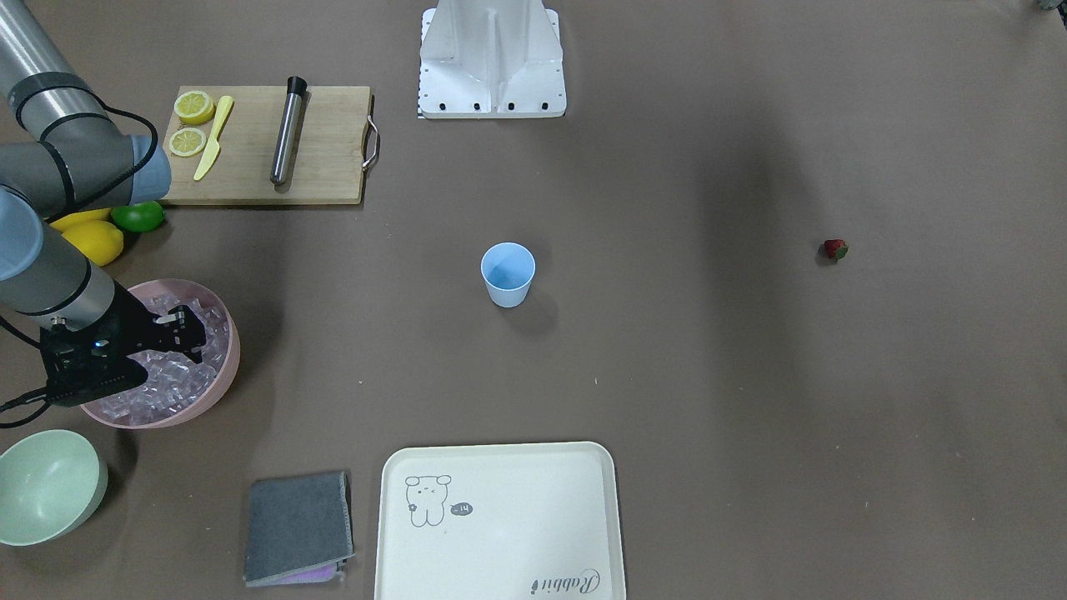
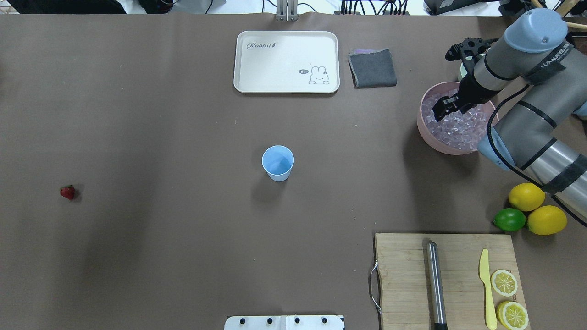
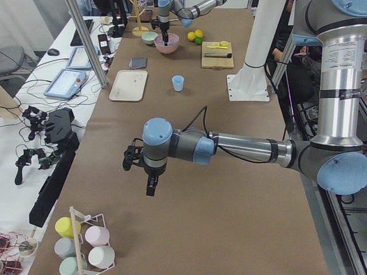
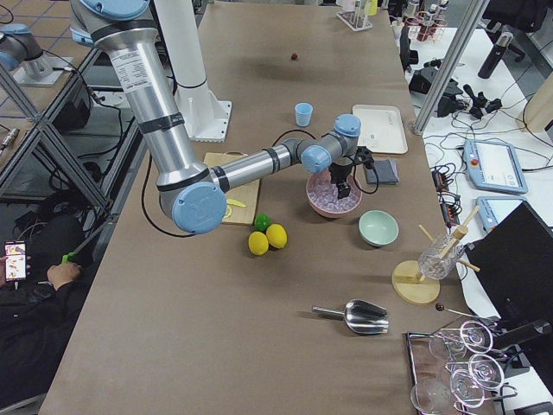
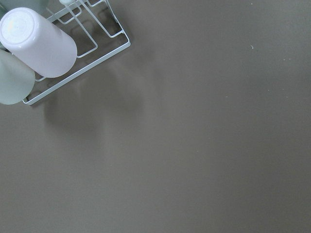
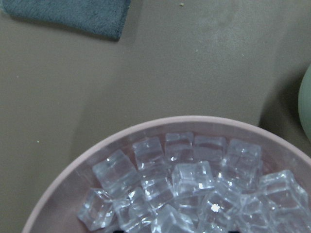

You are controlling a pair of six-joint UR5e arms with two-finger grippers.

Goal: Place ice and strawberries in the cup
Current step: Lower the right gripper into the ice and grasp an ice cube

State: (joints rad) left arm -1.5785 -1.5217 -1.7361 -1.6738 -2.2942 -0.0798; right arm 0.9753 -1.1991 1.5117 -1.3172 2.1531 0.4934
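Note:
The light blue cup [image 2: 277, 163] stands upright and empty mid-table; it also shows in the front view [image 1: 508, 275]. The small red strawberry [image 2: 68, 192] lies alone far to the left. A heap of clear ice cubes [image 6: 189, 179] fills the pink bowl [image 2: 424, 130]. My right gripper [image 2: 442, 109] hangs over the bowl with its fingers apart, tips down among the top cubes, and I see nothing held. My left gripper [image 3: 150, 186] hovers over bare table near the robot's left end, far from the cup; I cannot tell if it is open or shut.
A cream tray [image 2: 286, 62] and a grey cloth [image 2: 372, 68] lie beyond the cup. A pale green bowl [image 1: 46, 483] sits beside the pink bowl. Two lemons and a lime [image 2: 510, 219] lie near a cutting board [image 2: 412, 275]. A cup rack [image 5: 63, 53] is below the left wrist.

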